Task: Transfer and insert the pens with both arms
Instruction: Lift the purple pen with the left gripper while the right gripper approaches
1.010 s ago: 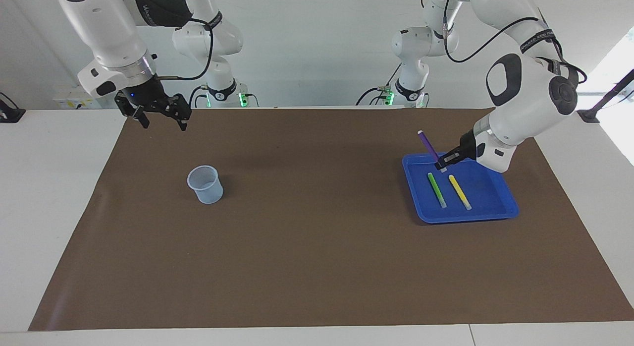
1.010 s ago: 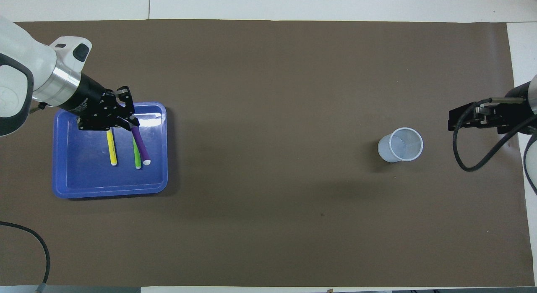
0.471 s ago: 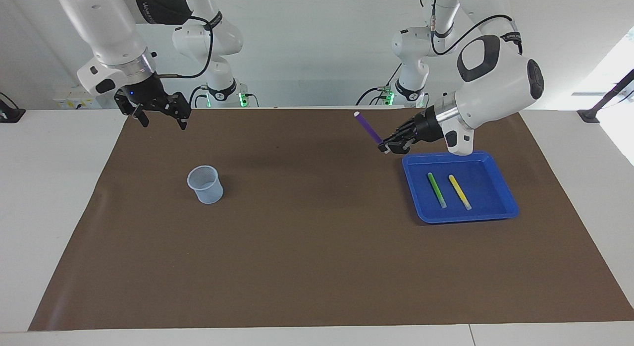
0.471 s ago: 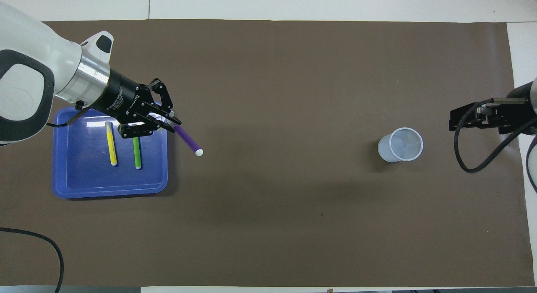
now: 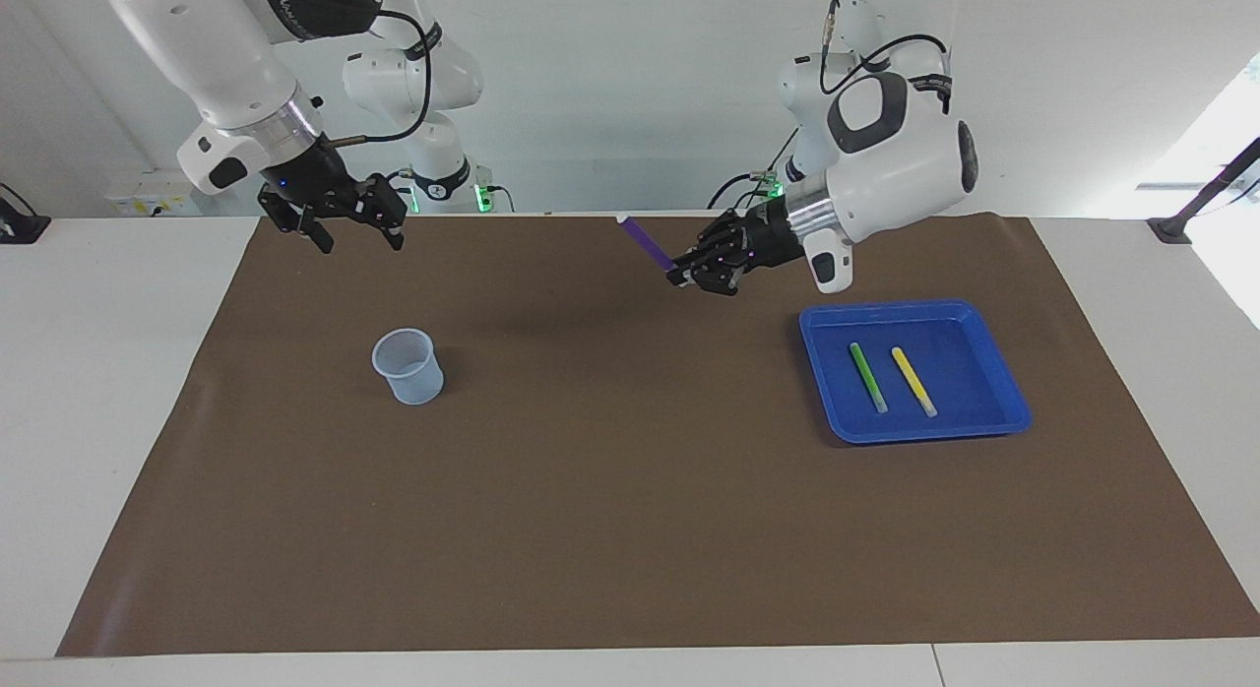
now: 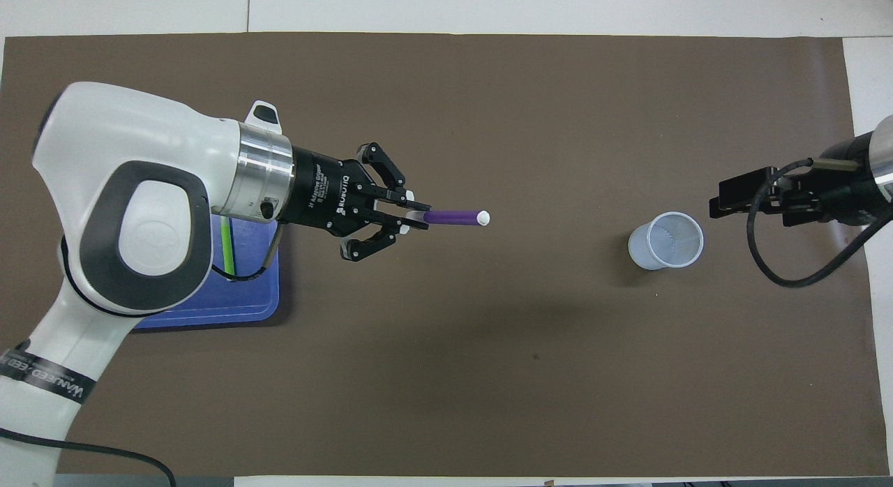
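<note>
My left gripper point(image 5: 681, 274) point(image 6: 416, 218) is shut on one end of the purple pen point(image 5: 645, 242) point(image 6: 453, 217), up in the air over the brown mat between the tray and the cup. The pen's pale tip points toward the right arm's end of the table. On the blue tray point(image 5: 970, 372) point(image 6: 209, 309) the green pen point(image 5: 867, 377) point(image 6: 227, 244) and the yellow pen point(image 5: 913, 381) lie side by side; in the overhead view the left arm hides the yellow one. My right gripper point(image 5: 356, 236) point(image 6: 722, 202) hangs open and holds nothing, over the mat beside the cup.
A pale cup point(image 5: 407, 365) point(image 6: 665, 240) stands upright on the brown mat point(image 5: 630, 530) toward the right arm's end. The white bases of my two arms, with green lights point(image 5: 433, 165), stand at the robots' end of the table.
The left gripper has lifted the purple pen off the tray and carried it toward the middle of the mat, turning it level. The right gripper has shifted slightly toward the cup.
</note>
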